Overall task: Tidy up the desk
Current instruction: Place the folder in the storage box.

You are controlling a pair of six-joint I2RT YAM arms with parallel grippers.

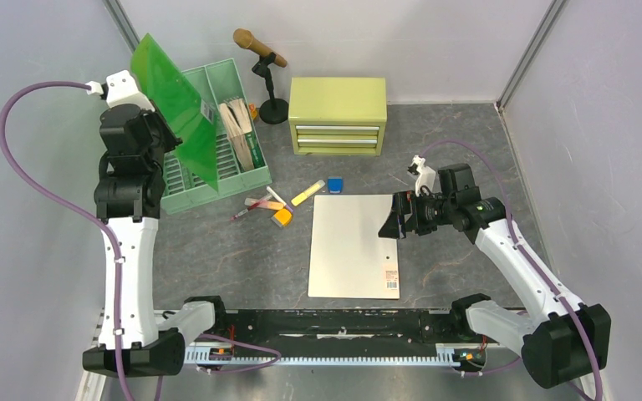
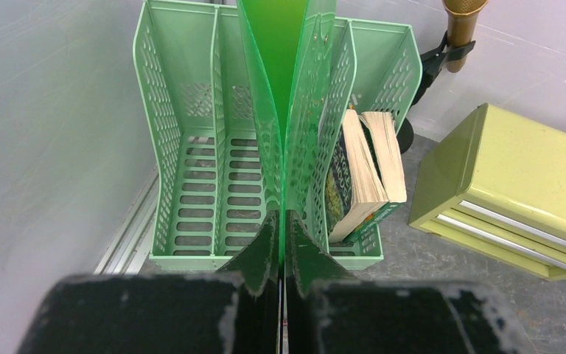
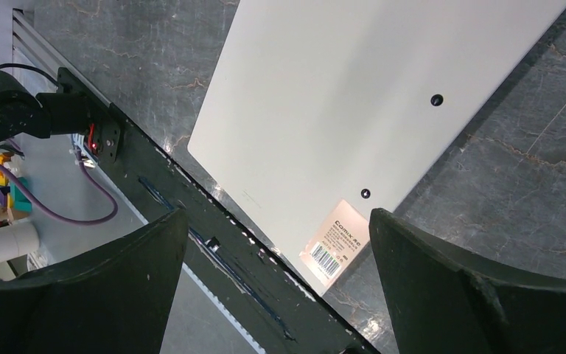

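Note:
A translucent green folder [image 1: 175,104] stands tilted over the pale green file organizer [image 1: 180,196] at the desk's [image 1: 234,259] back left. My left gripper [image 1: 171,138] is shut on the folder's near edge. In the left wrist view the folder [image 2: 280,74] runs edge-on from the gripper [image 2: 283,221] along a middle divider of the organizer [image 2: 184,147]. Two books [image 2: 365,169] lean in its right compartment. A white board [image 1: 353,242] lies flat mid-desk. My right gripper [image 1: 390,224] hovers open over its right edge, with nothing between its fingers [image 3: 276,217].
A yellow-green two-drawer cabinet [image 1: 338,113] stands at the back, with a microphone [image 1: 259,48] on a stand to its left. A yellow highlighter [image 1: 308,193], pens [image 1: 259,205] and an orange item [image 1: 282,218] lie between organizer and board, and a small blue square [image 1: 335,184] just behind the board. Pale walls enclose the desk.

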